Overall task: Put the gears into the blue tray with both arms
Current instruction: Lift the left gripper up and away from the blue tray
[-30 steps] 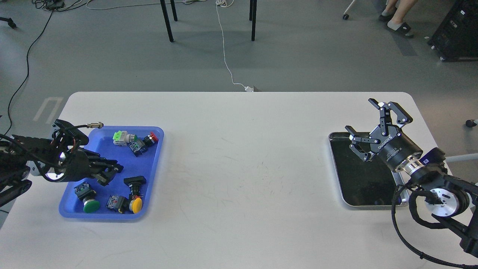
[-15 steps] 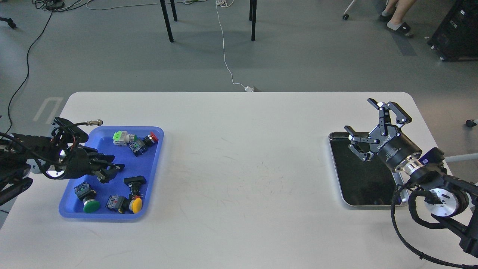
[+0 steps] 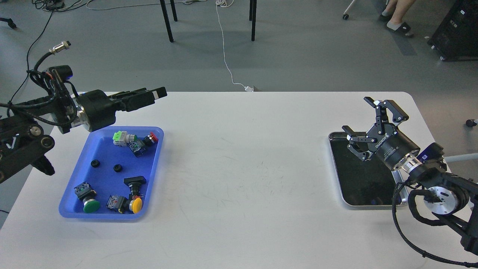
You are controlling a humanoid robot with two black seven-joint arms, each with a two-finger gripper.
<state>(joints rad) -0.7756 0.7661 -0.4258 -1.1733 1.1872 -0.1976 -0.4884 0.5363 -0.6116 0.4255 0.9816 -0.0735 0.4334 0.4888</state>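
The blue tray (image 3: 101, 148) lies at the table's left. Two gears, small black rings, rest on its floor near the middle: one gear (image 3: 95, 163) and a second gear (image 3: 118, 167) just to its right. My left gripper (image 3: 151, 95) is raised above the tray's far edge, pointing right. It is seen side-on with its fingers overlapping, and nothing shows in it. My right gripper (image 3: 356, 114) hangs open and empty over the far-left corner of the silver tray (image 3: 358, 185).
Several push-button switches lie in the blue tray: a cluster at the far right (image 3: 135, 140), and green-capped (image 3: 87, 198) and yellow-capped (image 3: 131, 198) ones at the near edge. The silver tray's black floor shows nothing on it. Chair legs and cables are on the floor beyond the table.
My left gripper has risen out of the blue tray and swung up and right. Two gears now lie where it was. The right gripper has barely moved.
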